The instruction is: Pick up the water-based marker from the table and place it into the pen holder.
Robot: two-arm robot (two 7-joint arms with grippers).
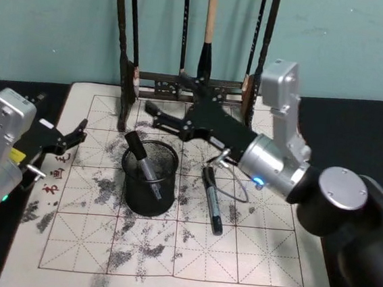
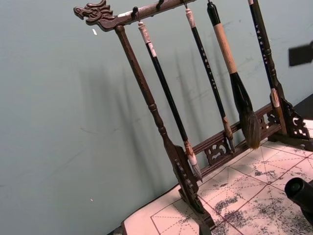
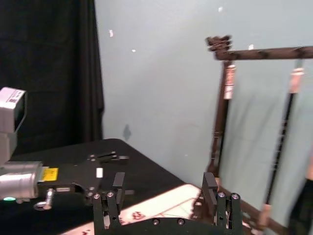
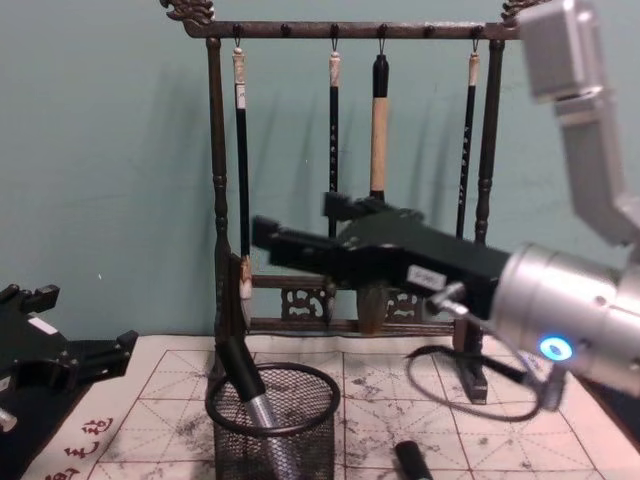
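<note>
Head view: a round black wire-mesh pen holder [image 1: 164,196] with a solid rim is seen standing on a white, ink-stained mat [image 1: 248,257]. The mat is ruled with a red grid and spread over the flat dark table [image 1: 356,125]. One marker with a grey barrel and black cap [image 1: 149,170] is held in the holder, leaning with its cap up and tipped toward the robot's left and the back. A second dark marker [image 1: 211,203] is laid flat on the mat just right of the holder, its long axis running near to far. The right gripper [image 1: 167,97] is held above the holder's far side, its black fingers spread around nothing. The left gripper [image 1: 78,138] is held over the mat's left edge, its fingers parted and empty. A tall dark wooden brush rack [image 1: 127,76] is stood behind.
</note>
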